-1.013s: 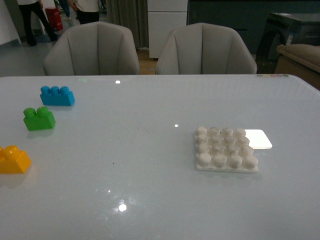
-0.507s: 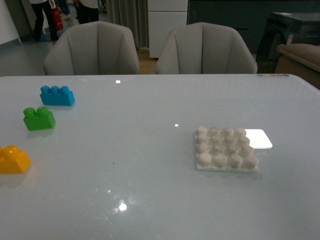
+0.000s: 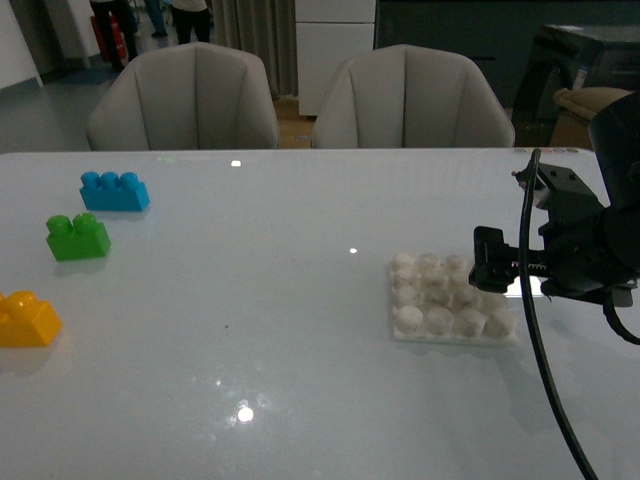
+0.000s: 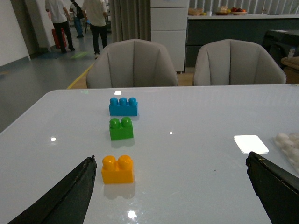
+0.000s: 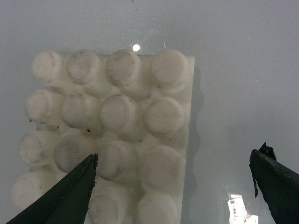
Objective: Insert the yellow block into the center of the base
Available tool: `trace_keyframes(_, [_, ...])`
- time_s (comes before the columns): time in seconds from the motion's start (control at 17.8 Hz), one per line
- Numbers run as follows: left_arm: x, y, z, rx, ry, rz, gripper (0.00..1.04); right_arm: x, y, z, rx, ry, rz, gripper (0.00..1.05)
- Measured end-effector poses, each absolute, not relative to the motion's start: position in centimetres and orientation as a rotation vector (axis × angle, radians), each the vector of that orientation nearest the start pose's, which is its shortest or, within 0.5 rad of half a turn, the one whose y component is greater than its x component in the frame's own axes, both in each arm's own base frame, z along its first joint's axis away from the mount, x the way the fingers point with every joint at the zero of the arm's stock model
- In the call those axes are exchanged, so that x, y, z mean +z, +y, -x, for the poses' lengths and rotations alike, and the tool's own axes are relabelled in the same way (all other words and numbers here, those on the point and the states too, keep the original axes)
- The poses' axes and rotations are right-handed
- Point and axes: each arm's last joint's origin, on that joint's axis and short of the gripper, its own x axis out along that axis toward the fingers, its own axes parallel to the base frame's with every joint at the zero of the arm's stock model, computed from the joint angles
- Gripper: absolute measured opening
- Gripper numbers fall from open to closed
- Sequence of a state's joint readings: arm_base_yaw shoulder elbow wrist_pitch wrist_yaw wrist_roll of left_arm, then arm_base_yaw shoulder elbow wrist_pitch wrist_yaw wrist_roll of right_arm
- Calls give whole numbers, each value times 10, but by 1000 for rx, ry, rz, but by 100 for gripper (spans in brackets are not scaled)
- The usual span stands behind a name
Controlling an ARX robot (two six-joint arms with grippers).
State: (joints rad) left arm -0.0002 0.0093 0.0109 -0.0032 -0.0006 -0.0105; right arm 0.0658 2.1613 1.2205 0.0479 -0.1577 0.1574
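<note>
**Block untouched, both jaws empty**

The block point(image 3: 28, 320) sits alone at the counter's point(image 3: 300, 300) 8 o'clock edge in the front view, upright with its studs up. A green brick point(image 3: 78, 238) lies at its 1 o'clock and a blue brick point(image 3: 115, 191) beyond that. The base point(image 3: 452, 300) lies well apart at the counter's 4 o'clock, its studs bare.

The left jaws are spread wide and hold nothing; the left wrist view shows the block near one fingertip. The right arm point(image 3: 590, 250) hangs over the base's 2 o'clock corner, and its jaws are also spread wide and empty.

The block looks like light, stiff, hollow plastic with smooth sides, so it should take a firm pinch without deforming. It may skate on the glossy counter if nudged off-centre. The best hold is probably across two opposite flat walls, low beneath the studs, leaving the underside free to seat on the base's middle studs. A level grip matters, since a tilted brick would likely jam when pressed down. The base seems light too and may shift under the push
</note>
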Motion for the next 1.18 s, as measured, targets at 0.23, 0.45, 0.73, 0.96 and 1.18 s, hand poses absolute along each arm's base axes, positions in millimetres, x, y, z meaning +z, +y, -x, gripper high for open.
trace_keyframes(0.23, [166, 0, -98, 0, 2, 11, 98, 75, 38, -432, 124, 931, -209, 98])
trace_keyframes(0.45, [166, 0, -98, 0, 2, 11, 98, 68, 45, -435, 127, 952, -230, 98])
trace_keyframes(0.73, [166, 0, -98, 0, 2, 10, 98, 66, 46, -439, 124, 944, -249, 98])
trace_keyframes(0.96, [166, 0, -98, 0, 2, 10, 98, 66, 55, -440, 142, 944, -252, 98])
trace_keyframes(1.18, [166, 0, -98, 0, 2, 10, 98, 66, 69, -438, 162, 947, -255, 98])
